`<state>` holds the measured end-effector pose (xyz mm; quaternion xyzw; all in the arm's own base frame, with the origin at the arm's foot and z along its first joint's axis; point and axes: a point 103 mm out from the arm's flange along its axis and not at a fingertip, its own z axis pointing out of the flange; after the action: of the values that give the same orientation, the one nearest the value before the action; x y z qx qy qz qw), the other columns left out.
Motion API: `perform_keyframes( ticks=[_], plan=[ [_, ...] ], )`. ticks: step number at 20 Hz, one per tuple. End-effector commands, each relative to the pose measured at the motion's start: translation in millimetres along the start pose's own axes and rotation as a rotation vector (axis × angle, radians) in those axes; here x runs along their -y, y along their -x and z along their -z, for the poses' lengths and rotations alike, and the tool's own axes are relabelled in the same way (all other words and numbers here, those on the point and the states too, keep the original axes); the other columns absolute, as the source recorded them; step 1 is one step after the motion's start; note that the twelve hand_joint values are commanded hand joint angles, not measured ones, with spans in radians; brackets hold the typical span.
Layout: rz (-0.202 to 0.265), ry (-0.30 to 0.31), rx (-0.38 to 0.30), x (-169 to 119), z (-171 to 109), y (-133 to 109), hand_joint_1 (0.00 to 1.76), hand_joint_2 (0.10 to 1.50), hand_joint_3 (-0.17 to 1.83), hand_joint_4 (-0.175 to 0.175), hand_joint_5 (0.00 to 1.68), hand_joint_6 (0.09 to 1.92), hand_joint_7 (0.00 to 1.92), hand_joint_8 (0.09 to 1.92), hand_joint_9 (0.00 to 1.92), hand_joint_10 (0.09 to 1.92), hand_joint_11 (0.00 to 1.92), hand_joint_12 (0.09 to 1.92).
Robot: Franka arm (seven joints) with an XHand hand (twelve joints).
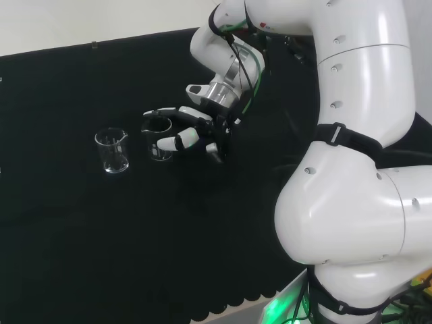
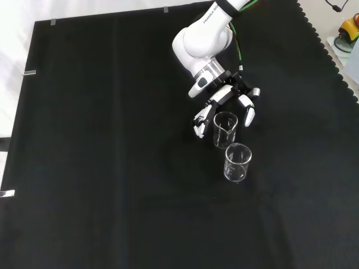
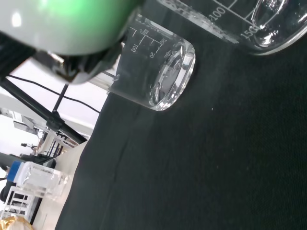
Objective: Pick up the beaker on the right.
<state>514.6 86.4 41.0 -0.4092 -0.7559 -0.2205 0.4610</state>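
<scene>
A: Two clear beakers are standing upright on the black cloth [image 2: 101, 168]. Front view: near beaker [image 2: 237, 162] is sitting at five o'clock from the far beaker [image 2: 225, 129], just beside it.

B: The hand [image 2: 227, 103]?

A: It is bracketing the far beaker [image 1: 160, 138], fingers [image 2: 201, 120] and thumb curling on either side. Contact, cannot tell. Head view: the other beaker [image 1: 112, 151] is standing at nine o'clock, apart.
</scene>
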Motion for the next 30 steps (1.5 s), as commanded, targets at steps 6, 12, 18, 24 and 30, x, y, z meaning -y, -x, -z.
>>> perform_keyframes(
  ticks=[6,12,18,24,30],
  plan=[
    [-0.008,0.021,-0.005,-3,-3,6,0.9,0.3,0.93,-0.034,0.42,0.09,0.31,0.57,0.34,0.58,0.0,1.08],
    [-0.007,0.025,-0.001,-5,-5,6,0.9,0.3,0.92,-0.034,0.43,0.09,0.32,0.57,0.35,0.58,0.0,1.09],
    [-0.011,0.01,0.005,-9,-8,3,0.91,0.3,0.93,-0.035,0.44,0.09,0.32,0.57,0.36,0.58,0.0,1.1],
    [-0.003,0.024,0.001,-10,-9,3,0.91,0.3,0.93,-0.035,0.44,0.09,0.33,0.58,0.36,0.58,0.0,1.1],
    [-0.008,0.024,0.0,-12,-9,3,0.91,0.3,0.93,-0.036,0.46,0.09,0.33,0.58,0.37,0.57,0.0,1.11]
  ],
)
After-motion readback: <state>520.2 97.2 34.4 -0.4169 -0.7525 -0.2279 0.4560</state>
